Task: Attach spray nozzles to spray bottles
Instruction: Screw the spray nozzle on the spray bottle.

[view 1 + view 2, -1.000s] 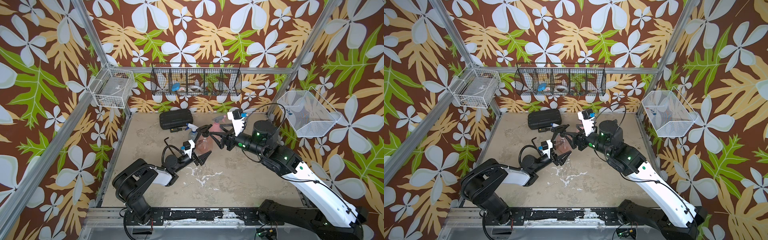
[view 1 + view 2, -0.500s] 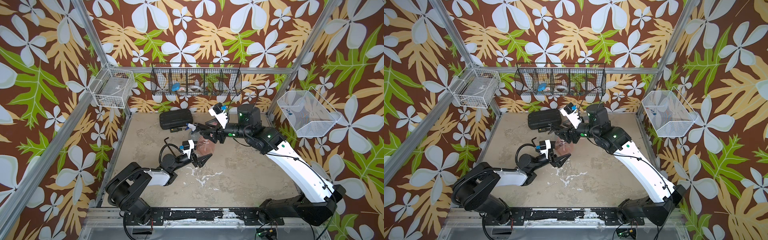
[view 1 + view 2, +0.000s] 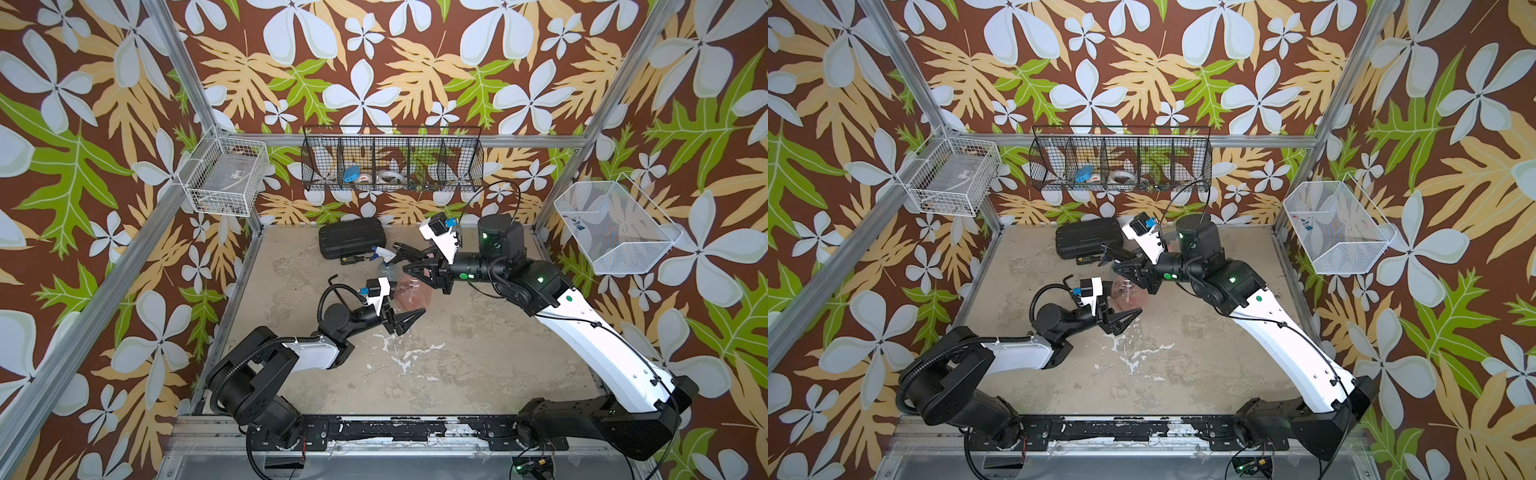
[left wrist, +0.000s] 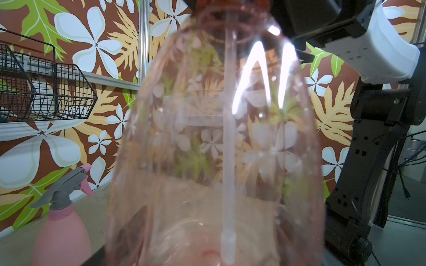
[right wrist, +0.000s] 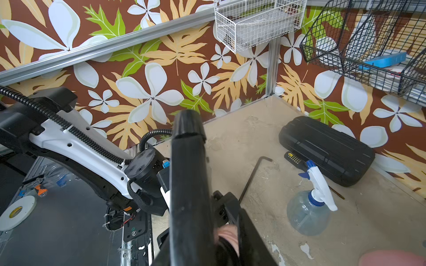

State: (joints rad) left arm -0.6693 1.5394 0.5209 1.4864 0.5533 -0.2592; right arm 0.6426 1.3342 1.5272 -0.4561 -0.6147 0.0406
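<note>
1. Two of the three bottles already carry their heads. They are the pink bottle point(image 4: 62, 230) with its pink and grey nozzle point(image 4: 66, 186), and the clear bluish bottle point(image 5: 307, 214) with its white and blue nozzle point(image 5: 320, 184). The bluish one stands on the worktop point(image 3: 457, 353) near the black case point(image 5: 327, 149).
2. One remains: the orange bottle point(image 3: 411, 291), held upright in the air above the middle of the worktop, with our left pincer point(image 3: 409, 318) clamped low on its body.
3. Our right pincer point(image 3: 417, 268) stands narrow around the black nozzle point(image 5: 189, 172) at the bottle's neck. The dip tube point(image 4: 228, 138) hangs inside, reaching nearly to the base. We cannot tell how far the collar is threaded.
4. We judge the orange bottle light, empty-looking and thin-walled. It would dent or slip under a hard squeeze, so the low, wide part of the body is the place to brace it.
5. The nozzle looks like stiff plastic. We would take it by the collar, not the trigger, and turn it while the left holds against the twist.
6. A tilted collar could cross-thread.
</note>
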